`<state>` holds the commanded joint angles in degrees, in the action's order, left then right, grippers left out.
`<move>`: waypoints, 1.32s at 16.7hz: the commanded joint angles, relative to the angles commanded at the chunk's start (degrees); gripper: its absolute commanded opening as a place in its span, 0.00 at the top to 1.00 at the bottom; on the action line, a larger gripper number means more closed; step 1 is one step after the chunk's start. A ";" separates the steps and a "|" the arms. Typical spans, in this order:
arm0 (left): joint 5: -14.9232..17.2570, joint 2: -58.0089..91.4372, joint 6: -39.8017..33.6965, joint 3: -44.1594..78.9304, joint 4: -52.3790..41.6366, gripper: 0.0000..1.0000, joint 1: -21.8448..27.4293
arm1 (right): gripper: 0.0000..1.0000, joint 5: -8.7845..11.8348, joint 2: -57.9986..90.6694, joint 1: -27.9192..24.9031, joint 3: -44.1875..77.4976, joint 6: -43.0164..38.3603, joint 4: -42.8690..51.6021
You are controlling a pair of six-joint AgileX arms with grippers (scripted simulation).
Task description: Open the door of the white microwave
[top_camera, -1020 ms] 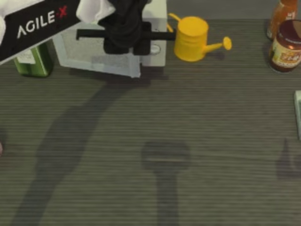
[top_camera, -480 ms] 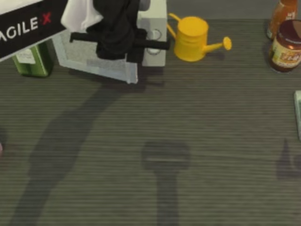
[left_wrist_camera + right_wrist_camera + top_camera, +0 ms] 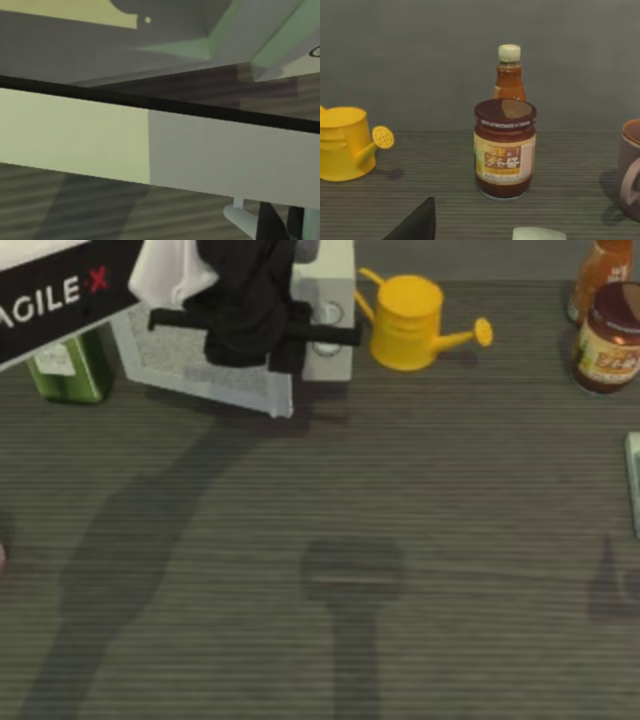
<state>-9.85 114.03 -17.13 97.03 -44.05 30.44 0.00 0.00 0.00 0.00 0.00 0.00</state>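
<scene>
The door (image 3: pixel 200 365) stood partly swung out from the white microwave (image 3: pixel 325 300) at the desk's far left, its long axis running left-right. The left gripper (image 3: pixel 250 325) hung directly over it; its fingers' state couldn't be told. The right arm was parked off-frame.

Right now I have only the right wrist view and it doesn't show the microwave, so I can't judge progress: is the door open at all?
Observer: Partly. In the top view the door stands ajar, its free edge swung out from the front of the white microwave.
Operator: Which arm is on it?
Observer: The left arm reaches over the microwave's top and hides its own gripper from above.
Operator: Is anything crowding the hinge side?
Observer: A green bottle stands just left of the microwave, partly under that arm.
</scene>
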 joint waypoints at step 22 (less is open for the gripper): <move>1.98 -2.36 3.30 -3.89 1.37 1.00 -0.53 | 0.00 0.00 0.00 0.00 0.00 0.00 0.00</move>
<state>-7.88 111.67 -13.83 93.14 -42.68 29.91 0.00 0.00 0.00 0.00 0.00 0.00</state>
